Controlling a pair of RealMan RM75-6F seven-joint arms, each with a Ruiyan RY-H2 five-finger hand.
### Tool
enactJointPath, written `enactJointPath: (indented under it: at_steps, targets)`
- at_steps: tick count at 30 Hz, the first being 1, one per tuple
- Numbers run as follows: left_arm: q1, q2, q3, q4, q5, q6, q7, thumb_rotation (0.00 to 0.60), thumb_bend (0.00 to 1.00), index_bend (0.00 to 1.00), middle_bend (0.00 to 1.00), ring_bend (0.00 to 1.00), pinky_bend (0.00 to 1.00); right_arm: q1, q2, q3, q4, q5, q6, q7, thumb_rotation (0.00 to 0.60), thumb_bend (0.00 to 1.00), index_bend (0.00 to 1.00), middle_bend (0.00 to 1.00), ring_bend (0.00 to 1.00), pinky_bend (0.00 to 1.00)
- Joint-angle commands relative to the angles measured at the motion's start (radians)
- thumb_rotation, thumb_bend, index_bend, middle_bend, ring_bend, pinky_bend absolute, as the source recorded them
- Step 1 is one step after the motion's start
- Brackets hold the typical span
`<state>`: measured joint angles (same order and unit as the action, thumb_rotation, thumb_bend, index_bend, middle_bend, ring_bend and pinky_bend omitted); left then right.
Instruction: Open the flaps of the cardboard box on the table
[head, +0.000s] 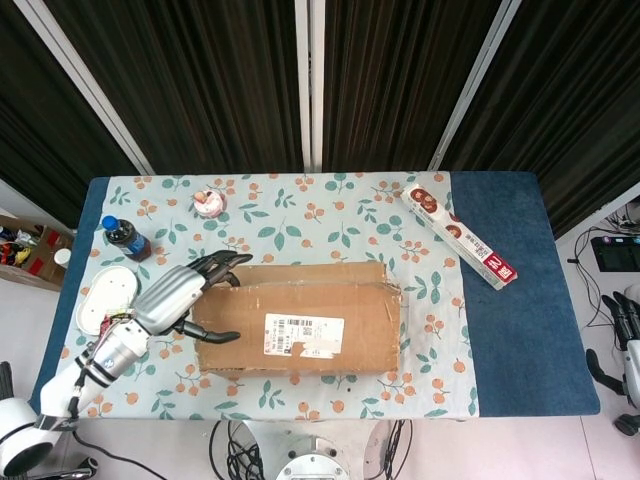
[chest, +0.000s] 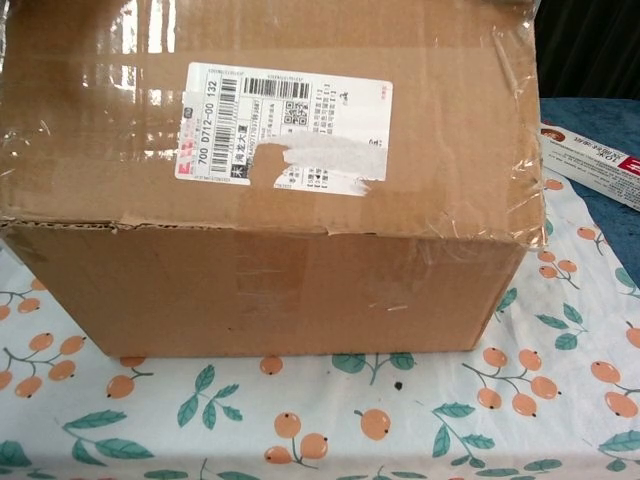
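The taped cardboard box (head: 300, 330) with a white shipping label lies in the middle of the table. Its labelled top flap (chest: 270, 110) stands tilted up from the front edge and fills the upper chest view. My left hand (head: 180, 295) is at the box's left end, fingers (head: 225, 264) hooked at the flap's far corner and thumb (head: 215, 336) across the flap's left edge. The raised flap hides that hand in the chest view. My right hand (head: 625, 325) hangs off the table's right side, fingers apart, holding nothing.
A blue-capped bottle (head: 125, 238) and a white oval dish (head: 105, 295) sit left of the box. A small pink cup (head: 209, 203) stands at the back. A long red-and-white carton (head: 460, 237) lies at the back right, also in the chest view (chest: 590, 172).
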<state>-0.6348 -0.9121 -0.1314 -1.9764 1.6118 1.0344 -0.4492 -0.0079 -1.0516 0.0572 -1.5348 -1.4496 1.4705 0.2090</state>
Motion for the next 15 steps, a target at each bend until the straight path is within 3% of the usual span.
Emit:
enactJointPath:
  at_steps: [1, 15]
  targets:
    - [0.028, 0.048, 0.018, -0.049, 0.068, 0.057, -0.055, 0.214, 0.06, 0.05, 0.41, 0.09, 0.17, 0.002, -0.002, 0.000, 0.001, -0.002, -0.002, 0.003, 0.600, 0.34, 0.00, 0.00, 0.00, 0.00]
    - [0.079, 0.177, 0.182, -0.105, 0.379, 0.191, -0.347, 0.219, 0.04, 0.03, 0.42, 0.09, 0.17, 0.001, 0.001, -0.003, -0.001, -0.021, 0.010, 0.016, 0.600, 0.34, 0.00, 0.00, 0.00, 0.00]
